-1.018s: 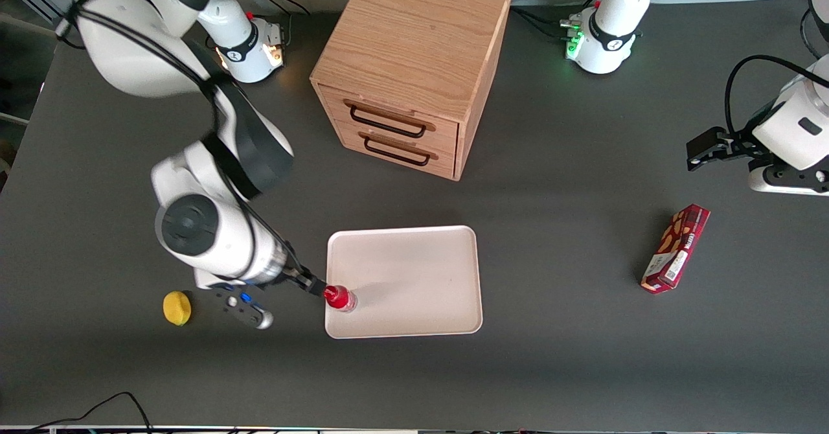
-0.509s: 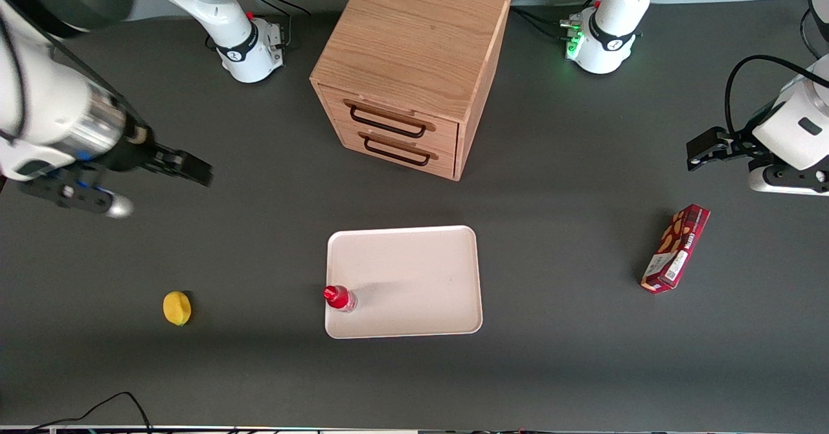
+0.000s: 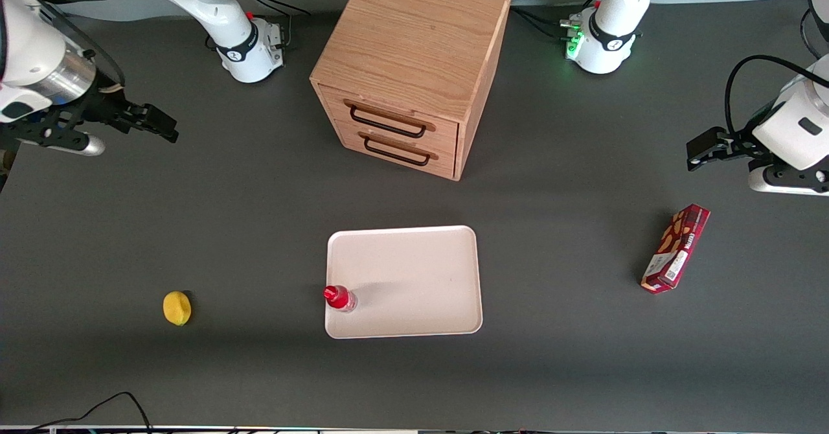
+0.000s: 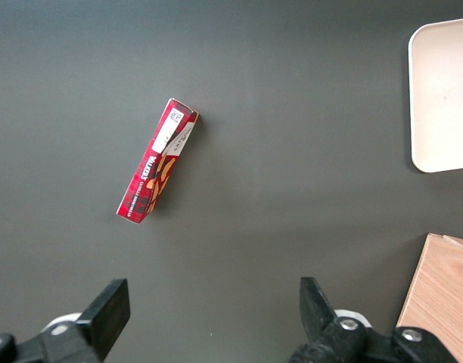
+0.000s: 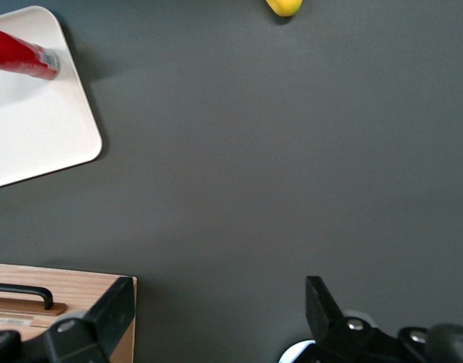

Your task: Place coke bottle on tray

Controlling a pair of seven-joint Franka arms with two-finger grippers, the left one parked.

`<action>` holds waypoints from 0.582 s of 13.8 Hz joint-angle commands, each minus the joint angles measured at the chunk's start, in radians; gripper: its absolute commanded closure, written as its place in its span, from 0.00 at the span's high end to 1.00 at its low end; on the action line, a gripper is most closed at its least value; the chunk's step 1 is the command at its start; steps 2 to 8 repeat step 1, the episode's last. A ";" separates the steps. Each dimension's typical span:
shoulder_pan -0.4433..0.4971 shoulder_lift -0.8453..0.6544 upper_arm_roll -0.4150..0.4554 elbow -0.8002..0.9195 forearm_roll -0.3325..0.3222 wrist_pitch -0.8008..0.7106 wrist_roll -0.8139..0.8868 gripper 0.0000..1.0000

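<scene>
Coke bottle (image 3: 339, 298) seated upright on tray (image 3: 414, 272) — at its edge.
Gripper (image 3: 158, 125) raised well apart, fingers spread, nothing held.

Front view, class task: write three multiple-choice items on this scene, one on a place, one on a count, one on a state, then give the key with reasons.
1. Where does the bottle stand?
A. On the tray, at its edge toward the working arm's end
B. On the cabinet
C. Beside the lemon

2. How many drawer handles does the cabinet show?
A. One
B. Two
C. Four

3. What is the hand doing?
A. Gripping the bottle
B. Open, holding nothing
C. Pulling a drawer

Key: 1 A, the bottle is upright on the tray. 2 B, the cabinet front has two handles. 3 B, the hand hangs open, far from the tray.
</scene>
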 commanded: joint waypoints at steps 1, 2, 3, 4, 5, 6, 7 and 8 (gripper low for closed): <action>0.012 -0.016 -0.045 0.000 0.027 0.007 -0.012 1.00; 0.012 -0.016 -0.045 0.000 0.027 0.007 -0.012 1.00; 0.012 -0.016 -0.045 0.000 0.027 0.007 -0.012 1.00; 0.012 -0.016 -0.045 0.000 0.027 0.007 -0.012 1.00; 0.012 -0.016 -0.045 0.000 0.027 0.007 -0.012 1.00; 0.012 -0.016 -0.045 0.000 0.027 0.007 -0.012 1.00; 0.012 -0.016 -0.045 0.000 0.027 0.007 -0.012 1.00; 0.012 -0.016 -0.045 0.000 0.027 0.007 -0.012 1.00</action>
